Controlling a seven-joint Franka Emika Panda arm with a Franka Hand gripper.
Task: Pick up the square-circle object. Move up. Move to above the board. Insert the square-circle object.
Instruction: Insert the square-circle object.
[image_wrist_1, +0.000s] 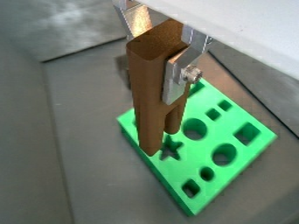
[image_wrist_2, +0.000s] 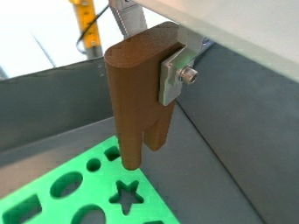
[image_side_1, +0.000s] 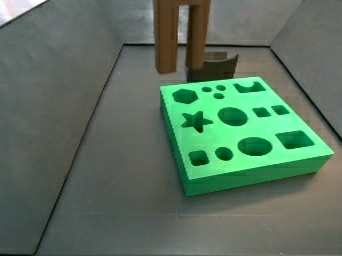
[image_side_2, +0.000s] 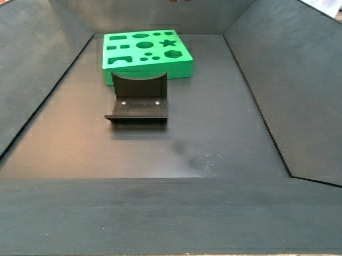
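My gripper (image_wrist_1: 159, 54) is shut on the square-circle object (image_wrist_1: 152, 98), a tall brown wooden piece with two parallel legs. It hangs upright with its legs down and its joined end between the silver fingers (image_wrist_1: 177, 73). Both wrist views show it, with the gripper (image_wrist_2: 147, 63) clamped on the piece (image_wrist_2: 138, 96). The green board (image_wrist_1: 228, 144) with shaped cut-outs lies below it (image_wrist_2: 70, 188). In a side view the piece (image_side_1: 178, 35) hangs in the air behind the board (image_side_1: 247, 135), and the gripper is out of frame. The board also shows in a side view (image_side_2: 147, 55), where piece and gripper are out of view.
The dark fixture (image_side_2: 138, 102) stands on the floor beside the board and also shows in a side view (image_side_1: 211, 66), just behind the board. Grey sloping walls (image_side_1: 80, 110) enclose the dark floor (image_side_2: 174, 150).
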